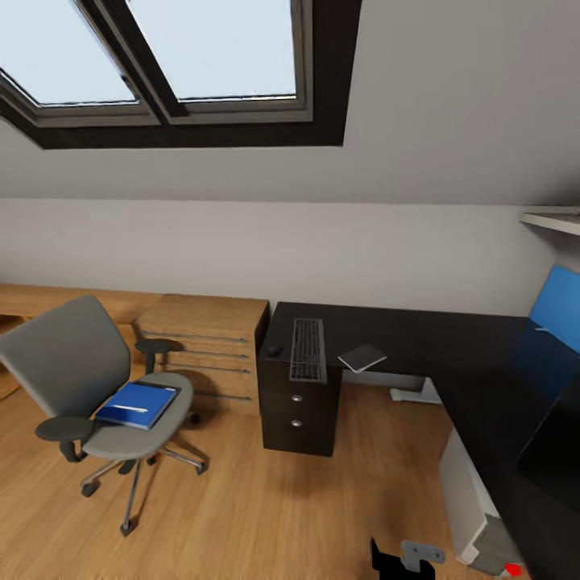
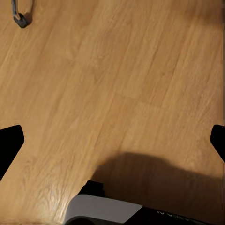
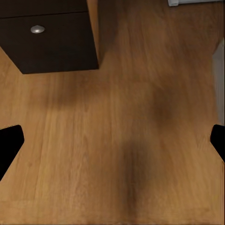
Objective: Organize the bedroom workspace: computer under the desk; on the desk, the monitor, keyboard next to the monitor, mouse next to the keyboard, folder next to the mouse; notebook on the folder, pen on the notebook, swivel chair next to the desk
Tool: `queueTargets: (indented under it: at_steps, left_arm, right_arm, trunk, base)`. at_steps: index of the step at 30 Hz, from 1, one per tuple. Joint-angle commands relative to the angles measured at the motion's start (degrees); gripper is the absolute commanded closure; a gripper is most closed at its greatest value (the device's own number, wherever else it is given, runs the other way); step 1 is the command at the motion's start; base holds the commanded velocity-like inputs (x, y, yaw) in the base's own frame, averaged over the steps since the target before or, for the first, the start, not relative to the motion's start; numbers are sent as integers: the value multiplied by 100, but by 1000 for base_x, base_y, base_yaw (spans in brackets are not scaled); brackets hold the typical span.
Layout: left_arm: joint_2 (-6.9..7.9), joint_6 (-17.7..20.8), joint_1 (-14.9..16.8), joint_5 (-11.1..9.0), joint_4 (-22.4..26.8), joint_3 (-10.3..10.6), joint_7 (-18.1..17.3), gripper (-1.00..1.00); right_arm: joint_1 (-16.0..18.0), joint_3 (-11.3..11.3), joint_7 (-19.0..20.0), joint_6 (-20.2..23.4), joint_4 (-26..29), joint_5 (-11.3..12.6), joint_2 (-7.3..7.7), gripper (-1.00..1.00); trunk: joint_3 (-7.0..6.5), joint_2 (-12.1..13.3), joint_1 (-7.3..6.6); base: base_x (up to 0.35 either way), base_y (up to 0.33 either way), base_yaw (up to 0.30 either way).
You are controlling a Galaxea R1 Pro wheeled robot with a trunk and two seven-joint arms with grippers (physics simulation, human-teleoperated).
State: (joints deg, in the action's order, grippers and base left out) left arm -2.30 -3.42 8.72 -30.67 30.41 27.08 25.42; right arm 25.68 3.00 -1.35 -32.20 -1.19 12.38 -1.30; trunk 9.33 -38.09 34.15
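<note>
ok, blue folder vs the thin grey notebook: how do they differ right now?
The flat bright blue folder lies on the grey swivel chair's seat; the thin grey notebook lies on the glossy black desk, right of the black keyboard. The folder looks larger. Both lie flat, untouched.

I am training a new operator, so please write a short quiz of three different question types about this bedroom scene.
1. True or false: the flat bright blue folder lies on the seat of the grey fabric swivel chair.
2. Multiple choice: on the glossy black desk, what lies between the small black mouse and the thin grey notebook?
A) a white mug
B) the slim black-keyed keyboard
C) a lamp
3. Fill in: the black desk pedestal's drawers have round ______ knobs.

Key: 1 true; 2 B; 3 silver.
</note>
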Motion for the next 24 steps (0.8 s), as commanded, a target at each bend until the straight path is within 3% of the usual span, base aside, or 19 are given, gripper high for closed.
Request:
queueTargets:
  at_steps: [1,9,24]
  left_arm:
    - [6,-36,7,-59,0,45,42,-100]
    - [12,-45,7,-58,0,43,42,-100]
    - [27,-62,7,-69,0,18,10,-100]
  right_arm:
    - [7,34,-14,-23,-13,28,-2,-100]
    - [7,34,-14,-23,-13,27,-2,-100]
    - [7,34,-14,-23,-13,27,-2,-100]
  trunk:
    - [-9,34,-24]
    - [-153,354,-199]
    - [-422,956,-529]
  base:
    - [-267,-202,2]
    - [-303,-129,1]
    - [-338,-10,0]
